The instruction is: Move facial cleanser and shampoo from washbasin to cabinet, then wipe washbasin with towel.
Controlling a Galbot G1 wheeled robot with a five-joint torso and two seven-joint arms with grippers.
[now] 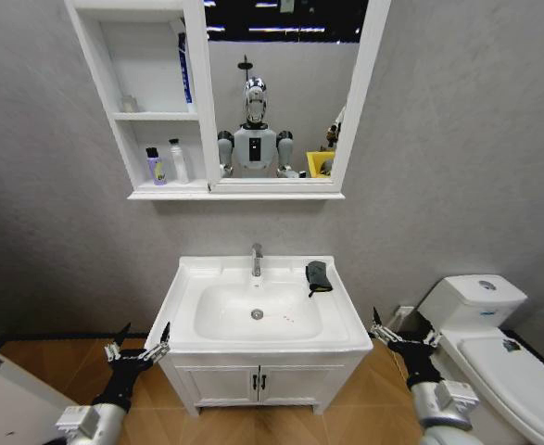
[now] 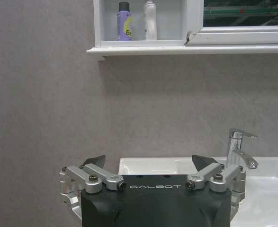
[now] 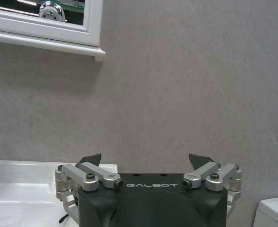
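Towel [image 1: 318, 275] beside tap [image 1: 256, 259], seemingly untouched.

Washbasin [image 1: 184, 315]: white, chrome tap [image 1: 256, 260]. Towel [image 1: 319, 276]: dark grey-black. Cabinet [image 1: 100, 93]: white; purple bottle [image 1: 156, 167] with black cap and yellow label, white bottle [image 1: 178, 161] beside. Wall [image 1: 457, 139]: mottled grey. Floor [image 1: 58, 380]: brown wood grain. Toilet [image 1: 494, 343]: white.

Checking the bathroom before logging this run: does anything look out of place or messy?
Mostly tidy. The dark towel lies bunched on the washbasin rim right of the tap, and a few small reddish specks mark the bowl near the drain. Both bottles stand upright in the cabinet.
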